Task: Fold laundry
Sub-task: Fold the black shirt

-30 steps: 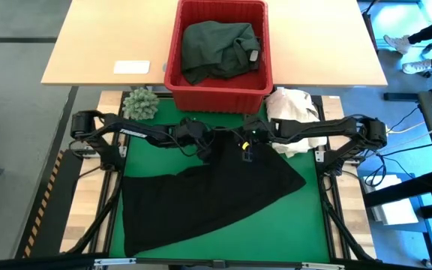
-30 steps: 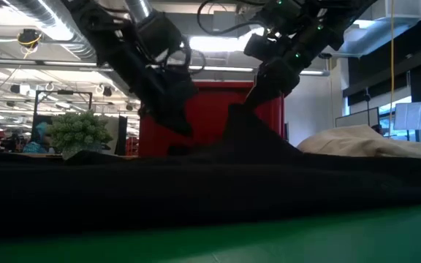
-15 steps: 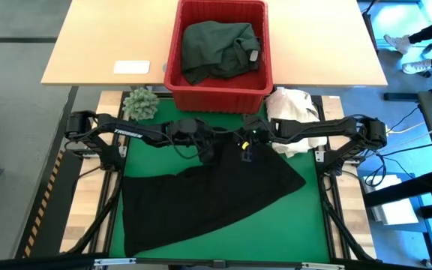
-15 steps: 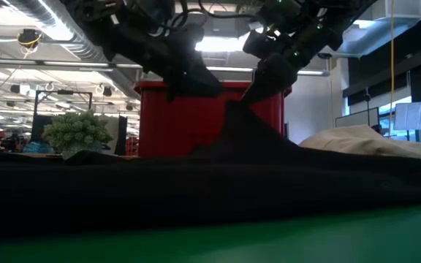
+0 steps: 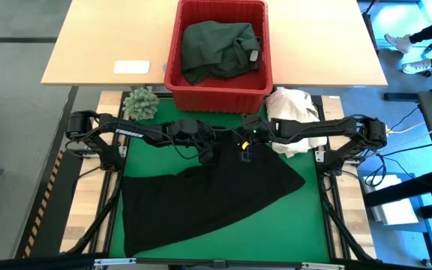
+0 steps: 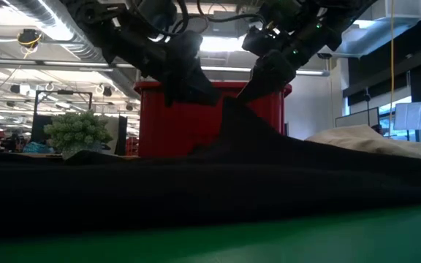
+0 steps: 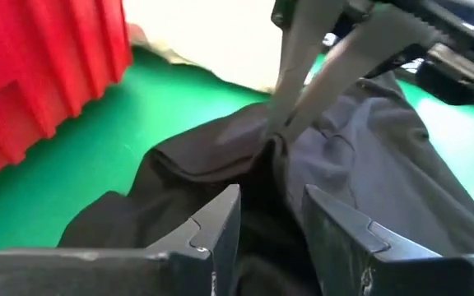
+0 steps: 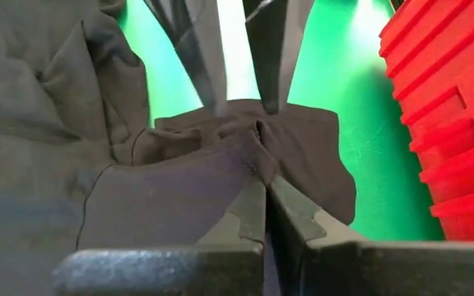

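Right gripper [image 8: 266,177] is pinching a raised fold of the black garment [image 5: 208,199], with the left gripper [image 7: 270,218] right next to it, fingers spread and holding nothing. Just beyond them sits the red basket [image 5: 172,67] with dark green laundry [image 5: 217,49].
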`<action>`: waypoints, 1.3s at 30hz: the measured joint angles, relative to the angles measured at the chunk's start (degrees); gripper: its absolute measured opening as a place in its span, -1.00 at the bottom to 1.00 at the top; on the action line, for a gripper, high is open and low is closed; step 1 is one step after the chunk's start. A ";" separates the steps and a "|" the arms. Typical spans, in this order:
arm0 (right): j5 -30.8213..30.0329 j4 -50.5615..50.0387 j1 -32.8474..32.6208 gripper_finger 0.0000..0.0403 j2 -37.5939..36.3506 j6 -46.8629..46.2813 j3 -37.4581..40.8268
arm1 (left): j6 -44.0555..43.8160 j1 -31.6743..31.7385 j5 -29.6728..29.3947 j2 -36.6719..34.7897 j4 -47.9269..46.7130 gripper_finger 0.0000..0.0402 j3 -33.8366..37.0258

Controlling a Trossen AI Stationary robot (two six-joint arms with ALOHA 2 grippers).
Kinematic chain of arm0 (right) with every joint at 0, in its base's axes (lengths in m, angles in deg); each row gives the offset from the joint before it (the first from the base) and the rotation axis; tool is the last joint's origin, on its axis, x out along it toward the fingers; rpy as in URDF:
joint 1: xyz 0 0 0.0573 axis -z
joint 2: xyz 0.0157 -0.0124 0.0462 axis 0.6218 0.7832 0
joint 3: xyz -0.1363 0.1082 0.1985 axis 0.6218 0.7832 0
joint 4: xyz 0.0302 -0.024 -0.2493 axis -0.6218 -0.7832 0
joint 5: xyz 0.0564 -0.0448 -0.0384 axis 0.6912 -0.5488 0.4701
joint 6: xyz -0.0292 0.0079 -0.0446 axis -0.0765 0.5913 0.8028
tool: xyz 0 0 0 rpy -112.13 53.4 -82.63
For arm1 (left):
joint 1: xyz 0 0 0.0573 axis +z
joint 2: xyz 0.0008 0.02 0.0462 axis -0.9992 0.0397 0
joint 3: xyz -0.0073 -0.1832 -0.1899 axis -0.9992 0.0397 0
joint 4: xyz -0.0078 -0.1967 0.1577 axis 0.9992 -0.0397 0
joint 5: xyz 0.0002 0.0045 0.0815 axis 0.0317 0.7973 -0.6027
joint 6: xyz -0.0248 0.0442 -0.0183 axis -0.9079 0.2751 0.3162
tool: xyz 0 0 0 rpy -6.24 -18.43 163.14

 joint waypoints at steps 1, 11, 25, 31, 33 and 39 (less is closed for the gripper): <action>0.00 0.00 0.00 -0.99 0.00 0.02 0.01 | 0.35 0.00 0.21 0.41 0.77 -0.37 -0.07; 0.00 -1.22 0.00 -0.99 0.02 0.04 0.02 | -0.38 -0.36 0.20 2.32 2.41 -0.37 -0.07; 0.00 -2.14 0.02 -0.99 0.02 0.92 0.02 | -1.83 0.27 -1.73 -2.15 -0.36 -0.04 -0.02; 1.03 -1.72 0.02 -0.99 0.02 0.92 0.02 | -1.50 0.26 -1.40 -6.56 -3.92 0.24 -0.03; 1.05 -1.11 0.02 -0.99 0.02 0.90 0.02 | -3.60 0.11 -2.53 -6.41 -4.10 0.36 -0.04; 1.11 1.03 0.03 -0.99 0.04 0.92 0.06 | -9.57 -1.33 -4.49 -0.98 -1.06 0.63 -0.07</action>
